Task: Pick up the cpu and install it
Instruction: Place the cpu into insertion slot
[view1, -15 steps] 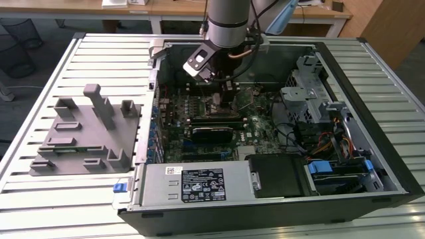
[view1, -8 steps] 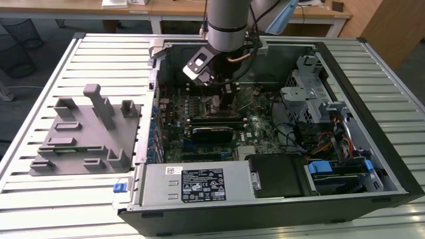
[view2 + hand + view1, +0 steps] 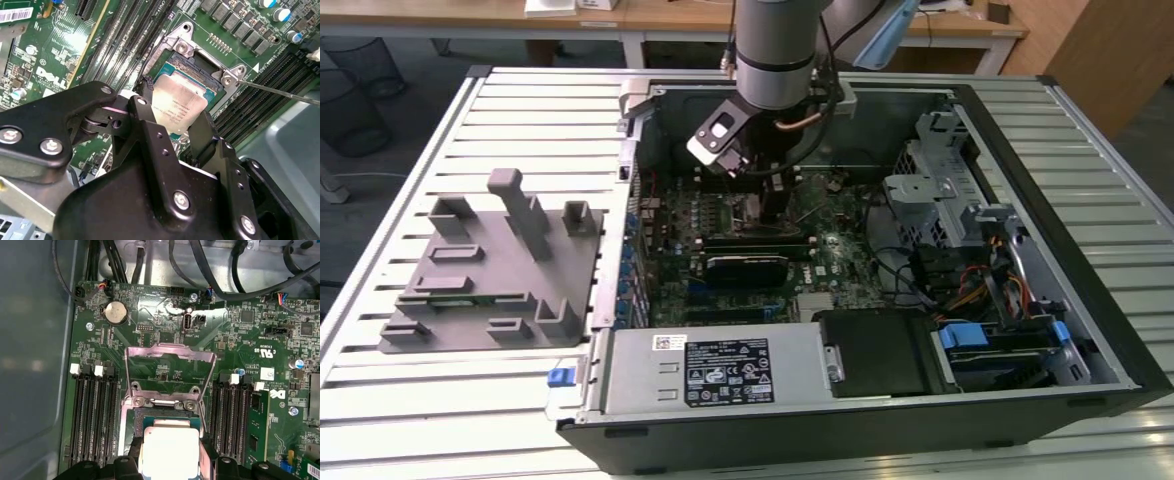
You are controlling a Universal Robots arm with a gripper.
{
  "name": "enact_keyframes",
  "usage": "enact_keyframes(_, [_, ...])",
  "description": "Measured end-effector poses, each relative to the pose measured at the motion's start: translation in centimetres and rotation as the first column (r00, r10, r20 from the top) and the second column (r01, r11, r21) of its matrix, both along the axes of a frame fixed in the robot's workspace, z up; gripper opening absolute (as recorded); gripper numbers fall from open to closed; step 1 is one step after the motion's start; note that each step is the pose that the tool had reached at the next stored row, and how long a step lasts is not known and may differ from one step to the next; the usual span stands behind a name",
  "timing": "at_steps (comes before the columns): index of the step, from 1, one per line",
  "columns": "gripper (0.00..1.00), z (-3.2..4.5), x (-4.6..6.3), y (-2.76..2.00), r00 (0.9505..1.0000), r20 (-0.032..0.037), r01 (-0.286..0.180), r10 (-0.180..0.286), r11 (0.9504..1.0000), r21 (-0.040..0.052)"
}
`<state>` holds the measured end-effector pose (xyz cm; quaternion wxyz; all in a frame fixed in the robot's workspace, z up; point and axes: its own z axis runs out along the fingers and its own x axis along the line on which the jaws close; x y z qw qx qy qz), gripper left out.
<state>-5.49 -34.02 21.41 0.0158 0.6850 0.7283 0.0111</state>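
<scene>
The cpu (image 3: pixel 178 106), a small silver-topped square chip, sits between my gripper's (image 3: pixel 175 114) two black fingers, right over the open socket (image 3: pixel 200 62) on the green motherboard. In the first wrist view the cpu (image 3: pixel 170 452) glares white just below the socket's metal frame (image 3: pixel 161 402), with a finger (image 3: pixel 131 460) on each side of it. The hinged load plate (image 3: pixel 170 354) stands raised. Whether the chip rests in the socket or hovers just above it I cannot tell. In the exterior view the gripper (image 3: pixel 767 205) reaches down into the open computer case (image 3: pixel 1107 330).
A grey plastic tray (image 3: pixel 467 290) with upright blocks lies on the slatted table at the exterior view's left. Memory slots (image 3: pixel 92 415) flank the socket. A thin metal lever (image 3: pixel 280 92) sticks out beside it. The power supply (image 3: pixel 707 365), drive cage (image 3: pixel 947 200) and cables (image 3: pixel 210 270) crowd the case.
</scene>
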Motion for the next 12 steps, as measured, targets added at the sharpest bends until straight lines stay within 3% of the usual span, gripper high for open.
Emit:
enact_keyframes(6, [0.53, 0.0, 0.0, 0.48, 1.0, 0.0, 0.0, 0.0, 1.0, 0.0])
enact_keyframes(12, [0.53, -0.4, 0.0, 0.52, 1.0, 0.0001, 0.001, -0.001, 1.0, 0.0002])
